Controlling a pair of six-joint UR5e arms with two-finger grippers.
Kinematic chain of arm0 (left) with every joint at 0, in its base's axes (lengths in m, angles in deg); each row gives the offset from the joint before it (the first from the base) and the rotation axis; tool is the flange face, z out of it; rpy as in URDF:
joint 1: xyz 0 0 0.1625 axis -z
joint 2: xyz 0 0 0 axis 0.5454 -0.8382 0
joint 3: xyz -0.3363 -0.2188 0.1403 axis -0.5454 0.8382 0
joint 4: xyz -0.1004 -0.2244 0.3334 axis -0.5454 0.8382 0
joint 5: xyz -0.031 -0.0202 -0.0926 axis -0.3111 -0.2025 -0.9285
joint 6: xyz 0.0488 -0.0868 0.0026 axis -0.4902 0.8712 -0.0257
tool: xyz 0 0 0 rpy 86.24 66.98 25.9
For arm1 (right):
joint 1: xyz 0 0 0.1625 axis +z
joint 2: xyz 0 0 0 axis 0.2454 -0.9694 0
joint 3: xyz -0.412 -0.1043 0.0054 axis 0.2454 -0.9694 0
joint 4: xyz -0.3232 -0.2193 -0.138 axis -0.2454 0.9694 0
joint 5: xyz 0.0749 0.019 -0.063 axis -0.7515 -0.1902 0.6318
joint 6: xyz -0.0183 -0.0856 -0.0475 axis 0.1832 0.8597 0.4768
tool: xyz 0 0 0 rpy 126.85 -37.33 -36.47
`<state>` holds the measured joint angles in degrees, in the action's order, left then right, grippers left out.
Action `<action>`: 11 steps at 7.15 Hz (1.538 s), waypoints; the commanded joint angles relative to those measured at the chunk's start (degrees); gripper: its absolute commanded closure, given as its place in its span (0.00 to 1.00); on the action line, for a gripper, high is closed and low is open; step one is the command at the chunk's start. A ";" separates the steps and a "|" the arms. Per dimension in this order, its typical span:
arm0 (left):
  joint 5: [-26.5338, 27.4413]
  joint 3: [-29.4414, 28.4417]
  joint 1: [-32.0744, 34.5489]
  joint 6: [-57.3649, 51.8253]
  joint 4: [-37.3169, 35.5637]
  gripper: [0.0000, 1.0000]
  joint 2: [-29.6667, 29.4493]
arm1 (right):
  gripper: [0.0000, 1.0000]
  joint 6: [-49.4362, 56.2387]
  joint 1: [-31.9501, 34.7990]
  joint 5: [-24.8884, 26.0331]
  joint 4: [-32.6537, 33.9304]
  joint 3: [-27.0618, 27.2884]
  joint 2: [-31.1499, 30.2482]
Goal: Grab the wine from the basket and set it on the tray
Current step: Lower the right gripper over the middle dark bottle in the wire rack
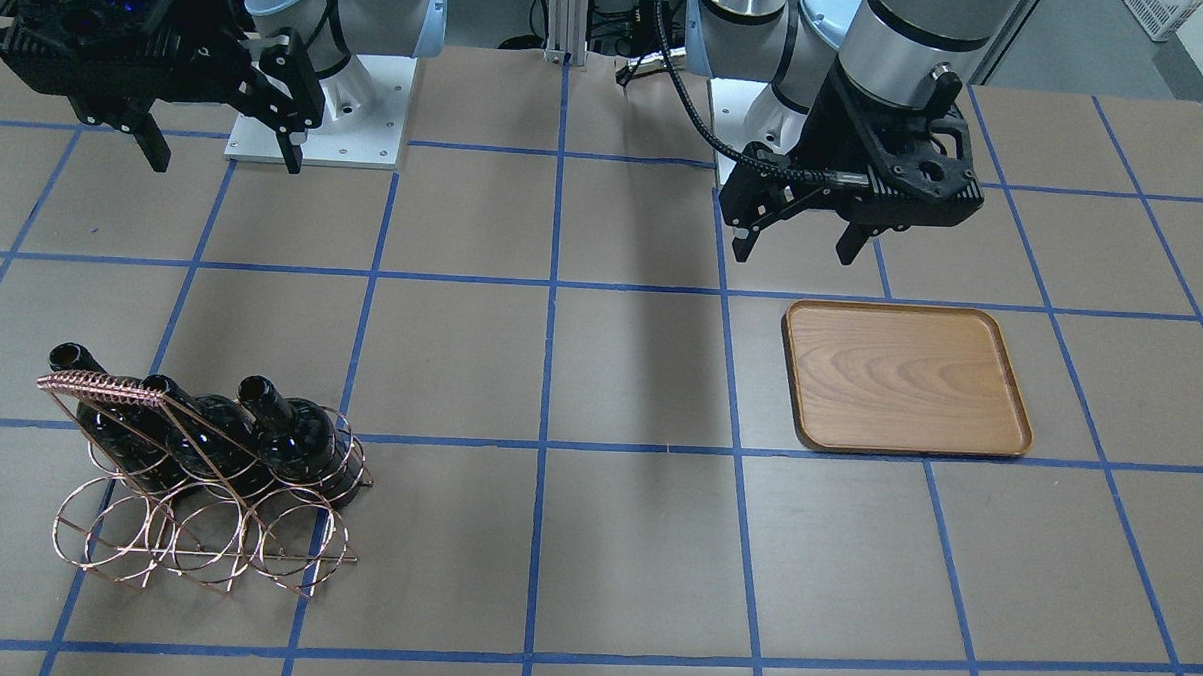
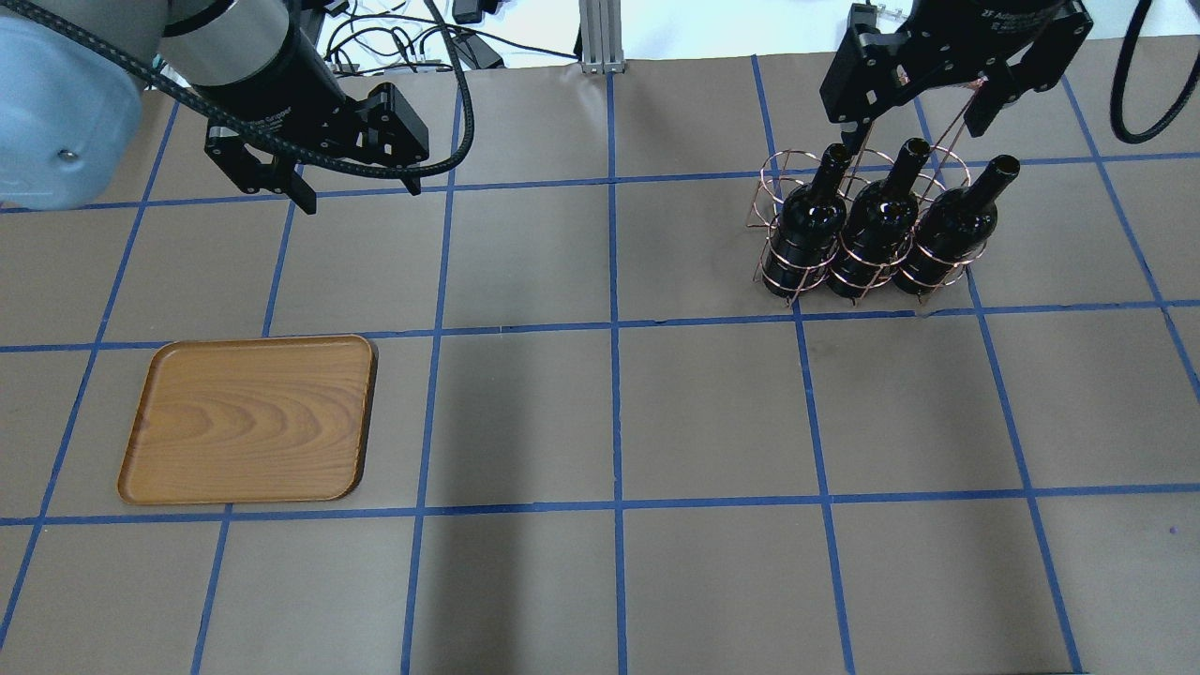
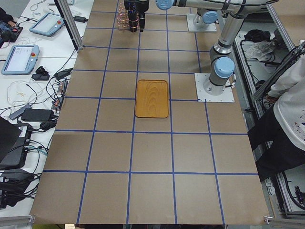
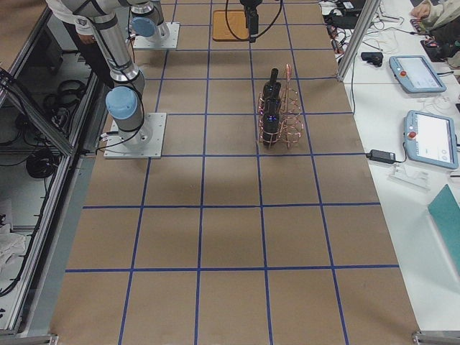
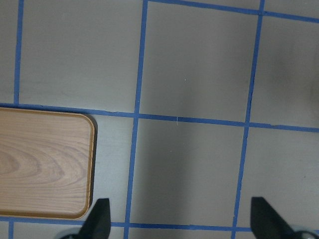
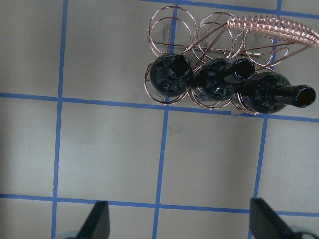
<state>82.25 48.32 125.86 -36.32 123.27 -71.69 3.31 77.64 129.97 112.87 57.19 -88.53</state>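
Three dark glass wine bottles (image 1: 298,437) (image 2: 877,220) (image 6: 219,84) stand upright in one row of the copper wire basket (image 1: 204,539) (image 2: 769,183) (image 6: 271,25); its other row of rings holds nothing. The wooden tray (image 1: 905,379) (image 2: 248,417) (image 5: 40,164) lies bare on the table's other side. My right gripper (image 1: 222,155) (image 2: 914,131) (image 6: 179,226) is open and empty, above the table on the robot's side of the basket. My left gripper (image 1: 797,250) (image 2: 358,192) (image 5: 182,226) is open and empty, raised beside the tray's basket-side edge.
The brown table is marked with a blue tape grid (image 2: 614,328). Both arm bases (image 1: 319,118) (image 1: 760,103) stand at the robot's edge. A metal post (image 2: 600,37) stands between them. Tablets (image 4: 431,136) and cables lie on the side bench. A person (image 3: 286,119) stands near the left base.
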 commanded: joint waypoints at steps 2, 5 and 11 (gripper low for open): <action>0.00 0.00 0.00 0.00 0.00 0.00 0.00 | 0.00 0.04 -0.18 -2.34 0.92 0.15 0.48; 0.00 0.00 0.00 0.00 0.00 0.00 0.00 | 0.00 5.73 -6.39 -1.65 7.51 0.14 8.63; 0.00 0.00 0.00 0.00 0.00 0.00 0.00 | 0.01 9.79 -7.38 -0.25 19.79 5.05 15.24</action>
<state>82.25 48.32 125.86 -36.32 123.30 -71.69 12.33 70.48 129.48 128.64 60.31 -74.20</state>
